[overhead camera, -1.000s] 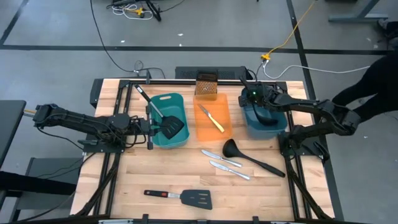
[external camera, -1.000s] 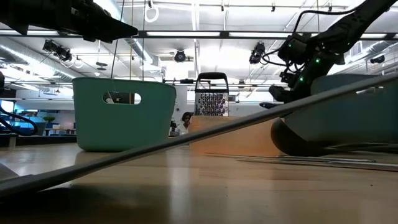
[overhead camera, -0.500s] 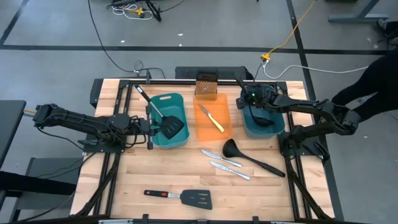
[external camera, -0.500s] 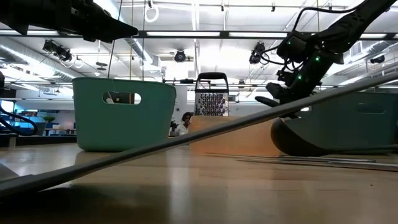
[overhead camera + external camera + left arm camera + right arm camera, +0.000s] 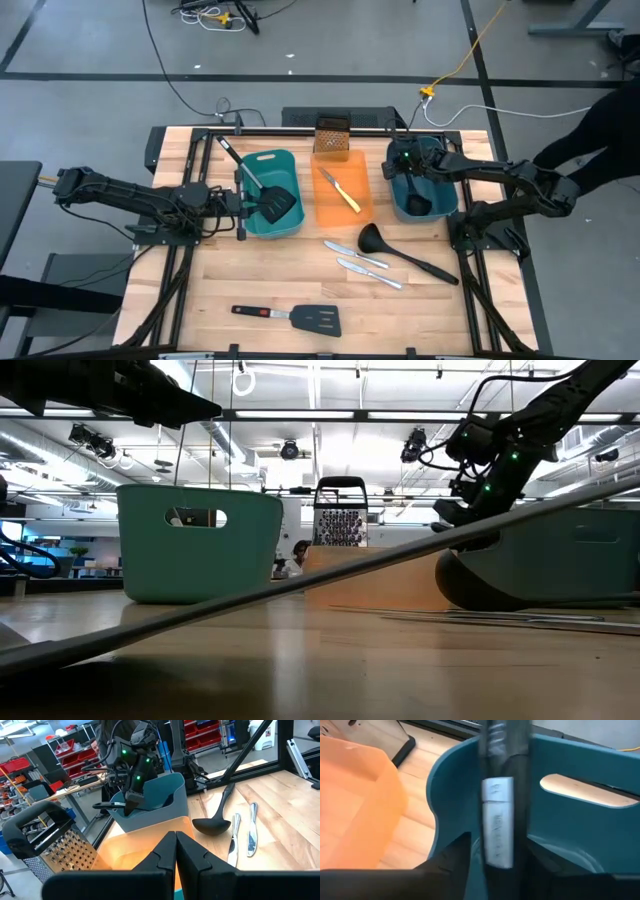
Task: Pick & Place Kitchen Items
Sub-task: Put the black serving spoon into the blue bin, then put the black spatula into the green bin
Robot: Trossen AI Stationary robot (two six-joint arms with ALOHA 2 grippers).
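Your right gripper [image 5: 404, 165] hangs over the far left corner of the right teal tub [image 5: 450, 205], at about 2 o'clock on the surface [image 5: 220, 290]. Its jaws stand apart on either side of the upright handle of a black ladle [image 5: 418, 203], with a sliver of tub wall showing between one jaw and the handle, so they are open and not clamping. The ladle's bowl lies inside that tub. Your left gripper [image 5: 240, 201] waits at about 9 o'clock, over the left teal tub [image 5: 262, 230], jaws closed and empty. In that tub lies a black slotted spatula [image 5: 278, 204], its handle leaning out toward 11 o'clock. The small yellow-handled knife [image 5: 341, 191] lies aslant in the orange tray [image 5: 364, 166], with the box grater [image 5: 332, 135] behind it at 12 o'clock. Near the middle of the surface, the two silver table knives [image 5: 357, 255] lie side by side, and the second ladle [image 5: 405, 255] lies just to their right. The red-marked spatula [image 5: 290, 318] lies at about 7 o'clock, well apart from both arms.
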